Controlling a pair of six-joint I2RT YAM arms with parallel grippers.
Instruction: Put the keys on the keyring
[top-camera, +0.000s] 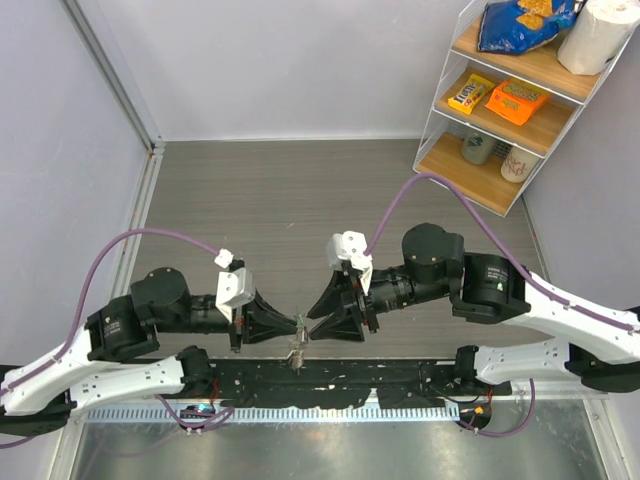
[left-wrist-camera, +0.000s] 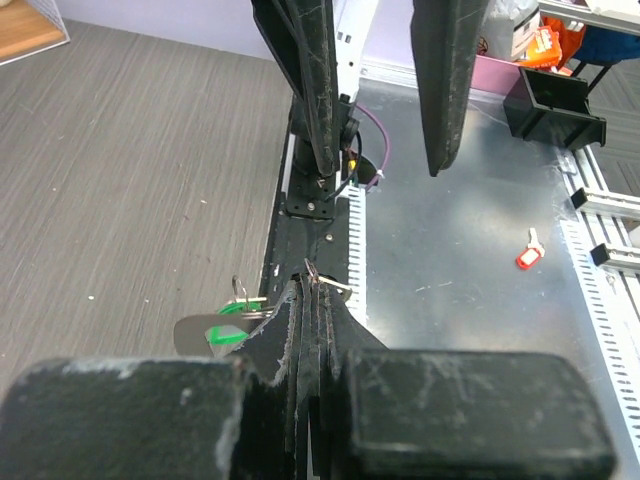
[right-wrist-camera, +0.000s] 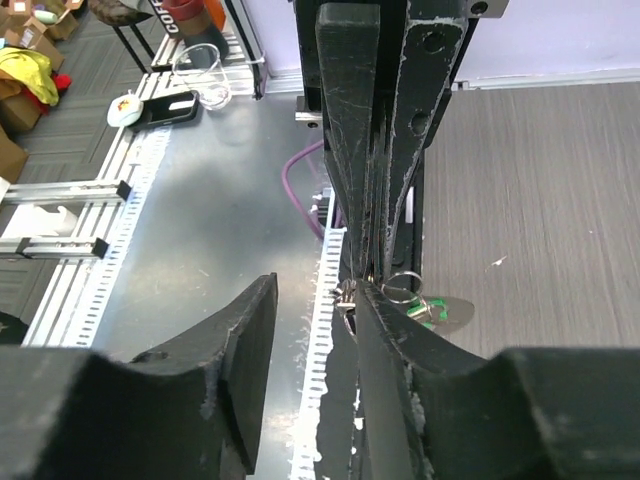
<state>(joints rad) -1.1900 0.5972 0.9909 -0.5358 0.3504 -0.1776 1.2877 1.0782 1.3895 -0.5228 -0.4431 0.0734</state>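
Note:
My left gripper is shut on the keyring, a thin silvery wire pinched at its tips, held above the table's near edge. In the left wrist view, left of the shut left gripper, a green-headed key hangs from a small loop. The ring and green key also show in the right wrist view, with a small silvery piece beside them. My right gripper faces the left one tip to tip. It is open and empty, one finger touching or just beside the ring.
A wire shelf with snacks and a paper roll stands at the back right. A red-tagged key lies on the metal bench below the table. A slotted cable duct runs along the near edge. A phone lies on the bench.

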